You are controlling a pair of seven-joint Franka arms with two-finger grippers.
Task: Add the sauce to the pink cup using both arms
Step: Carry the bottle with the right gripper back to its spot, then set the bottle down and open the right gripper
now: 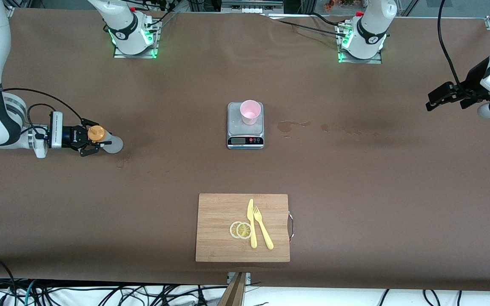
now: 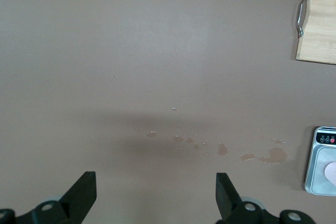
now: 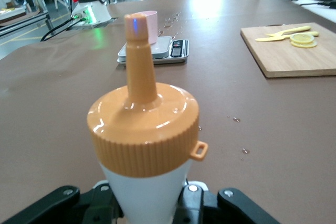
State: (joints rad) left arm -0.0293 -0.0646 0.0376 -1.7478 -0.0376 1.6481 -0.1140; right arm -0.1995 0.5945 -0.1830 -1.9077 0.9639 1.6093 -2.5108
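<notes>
Right wrist view: right pincer (image 1: 86,142) pinching the sauce (image 3: 144,140) below its orange cap.

Bottle held over the table (image 1: 355,178) near the right arm's end, nozzle pointing up, not toward the pink cup (image 1: 250,112), which stands on the scale (image 1: 245,135) mid-table. Left pincer (image 2: 152,203) spread, empty, waiting above the left arm's end; wet spill marks (image 1: 289,126) lie beside the scale. Risk: the cup is light and narrow, so a squeeze from too far off would likely miss, and a nozzle bump could tip it.

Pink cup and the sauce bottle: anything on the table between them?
Front view: only bare brown table between the sauce bottle, held by the right gripper, and the pink cup on its scale.
</notes>
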